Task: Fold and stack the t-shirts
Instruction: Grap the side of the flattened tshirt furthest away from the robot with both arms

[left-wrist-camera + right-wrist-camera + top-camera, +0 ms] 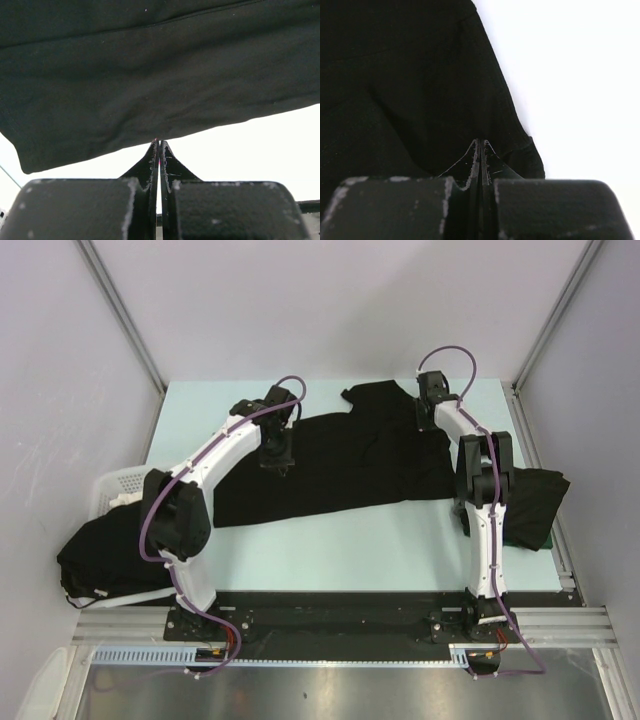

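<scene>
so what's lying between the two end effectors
the spread shirt: its black cloth covers the whole stretch between them, as the top view shows

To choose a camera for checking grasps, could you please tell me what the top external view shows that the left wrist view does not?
Only the top external view shows the right pincer, the white basket, the black heap draped over it and another dark pile at the right. Only the left wrist view shows the left pincer shut, tips at the cloth's edge. Both show the spread black t-shirt on the pale table.
</scene>
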### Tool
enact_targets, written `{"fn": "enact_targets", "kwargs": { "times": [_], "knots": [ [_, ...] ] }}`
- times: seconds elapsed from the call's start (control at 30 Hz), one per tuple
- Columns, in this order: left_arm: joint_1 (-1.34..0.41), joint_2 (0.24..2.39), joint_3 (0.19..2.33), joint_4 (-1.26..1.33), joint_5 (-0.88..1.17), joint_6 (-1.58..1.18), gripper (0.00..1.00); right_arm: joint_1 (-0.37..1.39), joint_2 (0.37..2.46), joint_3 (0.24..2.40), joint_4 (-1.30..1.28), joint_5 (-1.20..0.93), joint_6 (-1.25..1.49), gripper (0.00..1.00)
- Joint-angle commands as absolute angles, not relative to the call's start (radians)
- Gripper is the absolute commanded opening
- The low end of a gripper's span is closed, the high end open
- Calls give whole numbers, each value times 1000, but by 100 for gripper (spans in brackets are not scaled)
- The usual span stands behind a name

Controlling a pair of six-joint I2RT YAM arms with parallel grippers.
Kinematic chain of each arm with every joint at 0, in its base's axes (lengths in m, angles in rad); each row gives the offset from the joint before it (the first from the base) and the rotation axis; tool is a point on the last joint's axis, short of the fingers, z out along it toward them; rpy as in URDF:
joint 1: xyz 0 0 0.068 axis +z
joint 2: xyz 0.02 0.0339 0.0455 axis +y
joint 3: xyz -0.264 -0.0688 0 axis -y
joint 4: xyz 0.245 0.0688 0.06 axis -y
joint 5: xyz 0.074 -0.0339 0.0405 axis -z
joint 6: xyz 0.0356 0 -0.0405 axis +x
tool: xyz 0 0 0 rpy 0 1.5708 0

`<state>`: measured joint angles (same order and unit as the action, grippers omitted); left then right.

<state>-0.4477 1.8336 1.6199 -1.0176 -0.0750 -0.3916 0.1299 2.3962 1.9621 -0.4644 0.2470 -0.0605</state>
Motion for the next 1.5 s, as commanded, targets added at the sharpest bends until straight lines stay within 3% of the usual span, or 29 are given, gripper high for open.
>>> {"fn": "enact_targets", "kwargs": {
  "times": [0.0,0.2,0.73,0.8,0.93,1.07,1.47],
  "knots": [
    [-453,1842,1663,-999,-58,-368,0,115,2416,2005,-577,301,-77,0],
    [-453,1838,1661,-999,-63,-367,0,126,2542,2226,-696,293,-58,0],
    [-453,1815,1621,-968,-49,-377,0,138,2270,2039,-589,290,-44,0],
    [-451,1812,1618,-965,-45,-374,0,138,2254,2026,-583,284,-45,13],
    [-453,1804,1605,-953,-38,-374,1,133,2230,2020,-581,250,-26,25],
    [-453,1787,1582,-937,-35,-376,7,132,2181,2023,-656,224,-5,28],
    [-453,1746,1537,-899,-17,-371,30,176,1919,1686,-810,264,115,30]
  ]
}}
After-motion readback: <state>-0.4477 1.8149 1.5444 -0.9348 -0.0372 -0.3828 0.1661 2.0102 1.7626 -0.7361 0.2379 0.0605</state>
